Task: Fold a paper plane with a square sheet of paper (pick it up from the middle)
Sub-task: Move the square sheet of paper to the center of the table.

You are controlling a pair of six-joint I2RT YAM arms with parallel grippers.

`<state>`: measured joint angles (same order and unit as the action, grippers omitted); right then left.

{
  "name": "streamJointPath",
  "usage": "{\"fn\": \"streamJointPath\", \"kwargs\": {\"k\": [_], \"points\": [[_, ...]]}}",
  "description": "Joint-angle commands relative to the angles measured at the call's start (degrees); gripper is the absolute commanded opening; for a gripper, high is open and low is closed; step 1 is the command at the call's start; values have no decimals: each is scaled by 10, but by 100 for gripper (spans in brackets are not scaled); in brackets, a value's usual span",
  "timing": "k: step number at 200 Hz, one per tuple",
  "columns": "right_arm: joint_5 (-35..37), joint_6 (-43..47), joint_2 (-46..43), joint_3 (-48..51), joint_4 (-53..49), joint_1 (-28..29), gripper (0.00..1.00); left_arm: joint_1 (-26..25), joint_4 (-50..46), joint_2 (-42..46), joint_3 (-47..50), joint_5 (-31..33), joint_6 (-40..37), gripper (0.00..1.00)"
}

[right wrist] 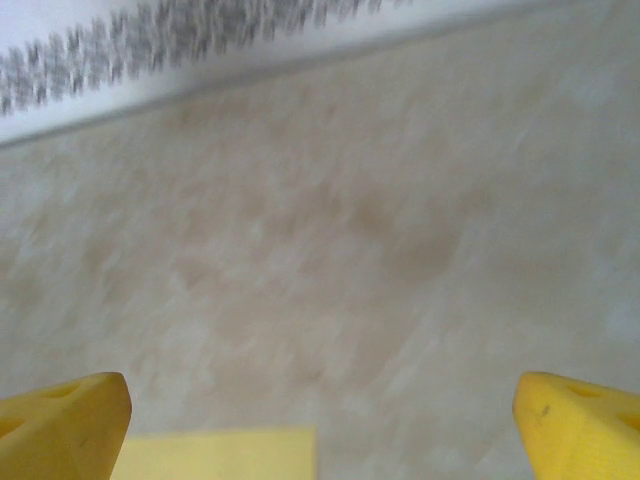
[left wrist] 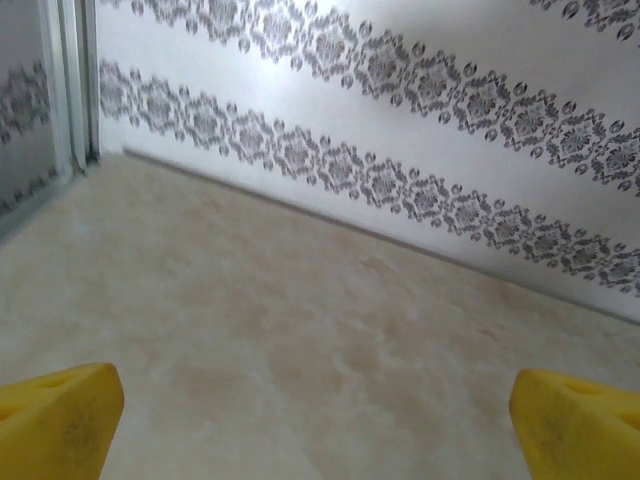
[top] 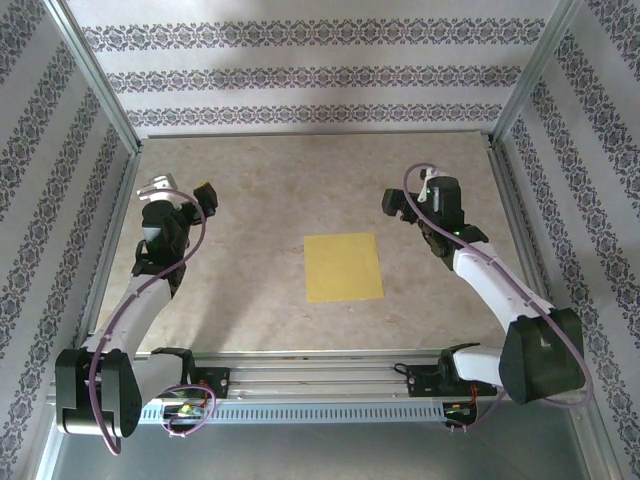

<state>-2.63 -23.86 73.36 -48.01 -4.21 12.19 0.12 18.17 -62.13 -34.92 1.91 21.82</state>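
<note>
The square sheet of paper [top: 343, 267] is plain yellow and lies flat on the table, a little right of centre and nearer the front. One corner of the sheet [right wrist: 215, 455] shows at the bottom of the right wrist view. My left gripper [top: 207, 193] hovers at the table's left side, well away from the sheet, open with nothing between its yellow fingertips [left wrist: 55, 420]. My right gripper [top: 392, 203] hangs up and to the right of the sheet, open and empty, its yellow fingertips [right wrist: 60, 425] spread wide. No paper plane shape is seen; the sheet is unfolded.
The beige mottled table [top: 280, 200] is enclosed by patterned walls [top: 300, 75] at the back and sides, with metal frame posts [top: 95, 75] at the corners. A metal rail [top: 320, 385] with the arm bases runs along the near edge.
</note>
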Motion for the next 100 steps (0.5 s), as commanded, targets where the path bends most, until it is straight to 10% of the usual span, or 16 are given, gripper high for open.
{"fn": "streamJointPath", "kwargs": {"k": [1,100], "points": [[-99,-117,30,7,-80,25,98,7,-111,-13,6,-55,94,99],[-77,-214,209,-39,-125,141,82,2,-142,-132,-40,-204,146,100]]}}
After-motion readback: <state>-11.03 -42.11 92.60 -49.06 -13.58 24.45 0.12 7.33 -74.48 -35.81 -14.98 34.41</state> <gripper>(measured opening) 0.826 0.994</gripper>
